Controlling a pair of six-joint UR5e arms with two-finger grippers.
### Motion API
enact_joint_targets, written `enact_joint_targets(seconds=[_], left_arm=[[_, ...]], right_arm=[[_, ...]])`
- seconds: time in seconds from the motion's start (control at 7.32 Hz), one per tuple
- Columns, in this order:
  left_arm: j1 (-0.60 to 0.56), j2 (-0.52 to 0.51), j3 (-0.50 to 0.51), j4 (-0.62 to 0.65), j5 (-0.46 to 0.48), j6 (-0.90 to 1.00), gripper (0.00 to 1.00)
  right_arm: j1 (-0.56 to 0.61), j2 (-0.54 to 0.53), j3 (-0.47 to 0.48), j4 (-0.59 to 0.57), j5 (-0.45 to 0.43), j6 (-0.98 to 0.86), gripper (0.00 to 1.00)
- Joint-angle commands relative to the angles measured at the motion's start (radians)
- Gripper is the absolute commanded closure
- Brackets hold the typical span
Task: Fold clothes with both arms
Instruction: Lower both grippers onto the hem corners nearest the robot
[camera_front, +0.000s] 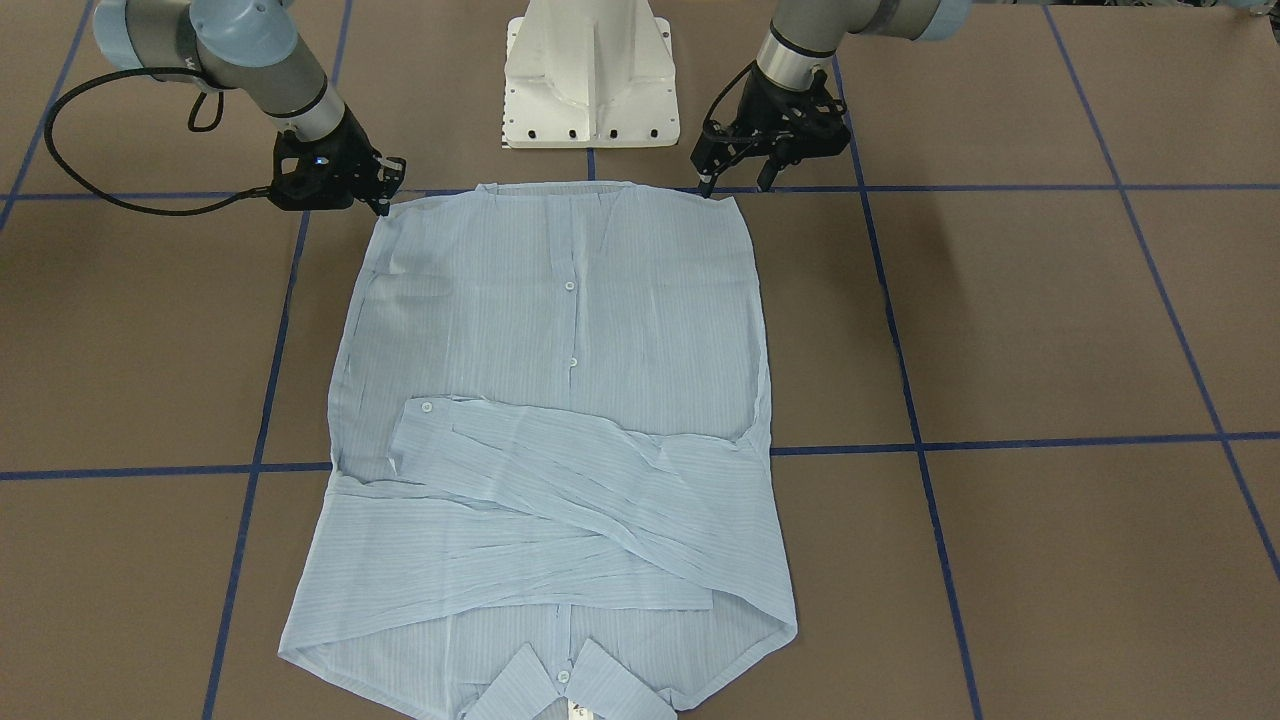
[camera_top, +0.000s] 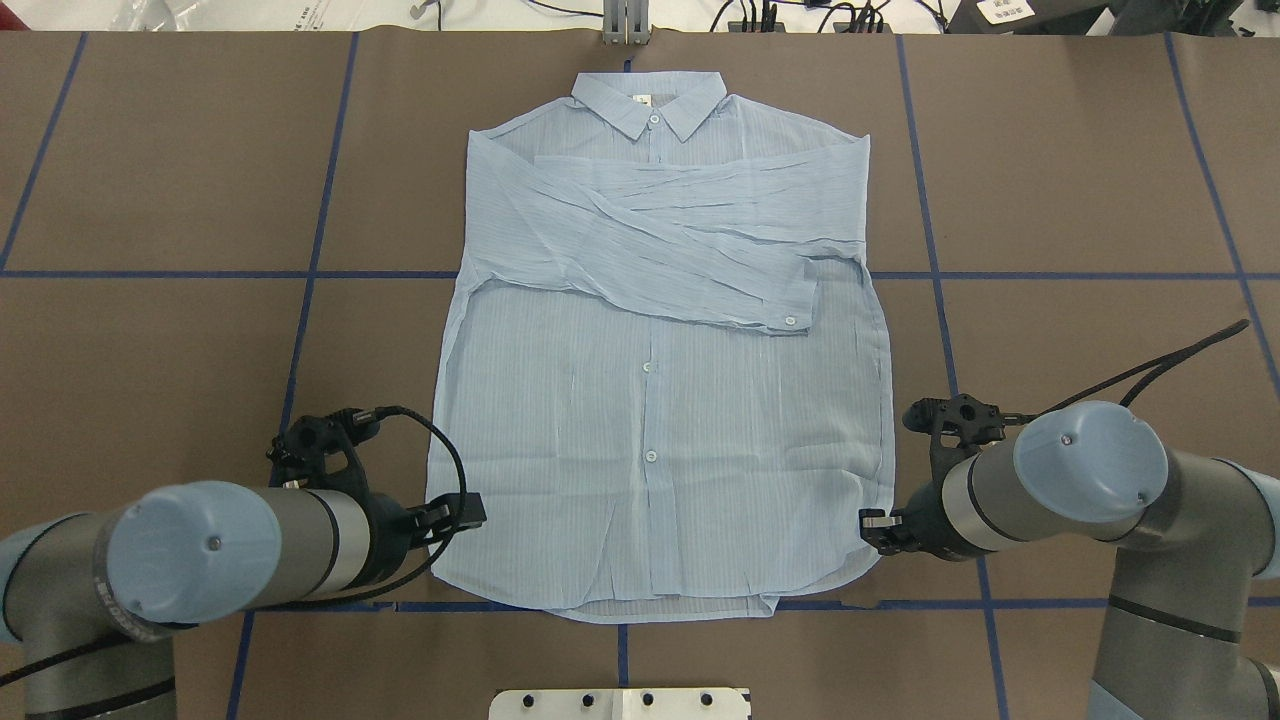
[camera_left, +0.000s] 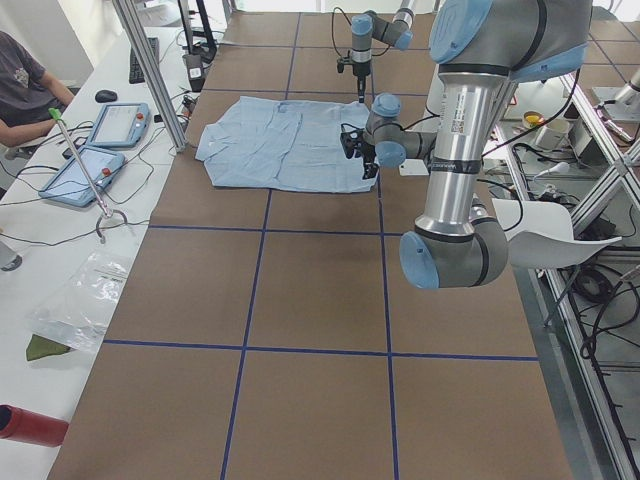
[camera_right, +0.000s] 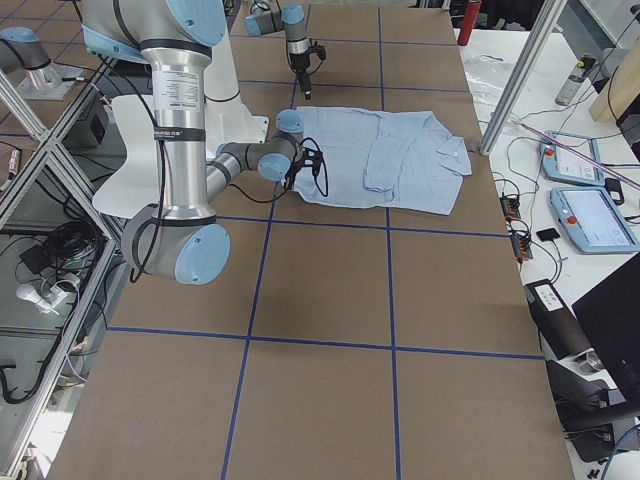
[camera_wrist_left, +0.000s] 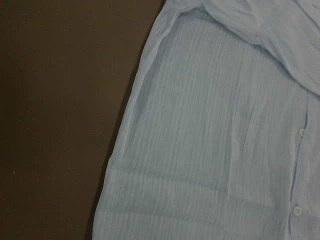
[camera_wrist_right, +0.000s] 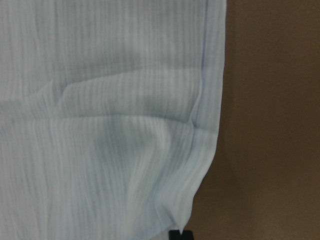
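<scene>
**A:** From the front, how does your shirt lie?

**B:** Your pale blue striped long-sleeved shirt (camera_front: 560, 330) lies flat, hem beside the white pedestal base (camera_front: 590, 75), collar pointing away, sleeves crossed. The left black two-finger gripper (camera_front: 737, 182) stands spread at a hem corner.

**A:** Overhead?

**B:** The right black two-finger gripper (camera_top: 873, 521) sits at the opposite corner; it pinches the cloth.
</scene>
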Motion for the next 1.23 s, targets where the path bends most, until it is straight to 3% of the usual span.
enact_joint_targets(seconds=[0.0,0.41,1.09], left_arm=[[0.052,-0.016,0.003,0.131,0.015,-0.036,0.11],[0.056,-0.064,0.078,0.131,0.015,-0.030,0.30],[0.047,-0.089,0.122,0.137,0.021,-0.022,0.45]], right_arm=[[0.010,-0.004,0.025,-0.001,0.005,0.000,1.00],[0.013,-0.004,0.023,-0.001,0.005,0.000,1.00],[0.019,-0.005,0.022,-0.001,0.006,0.000,1.00]])
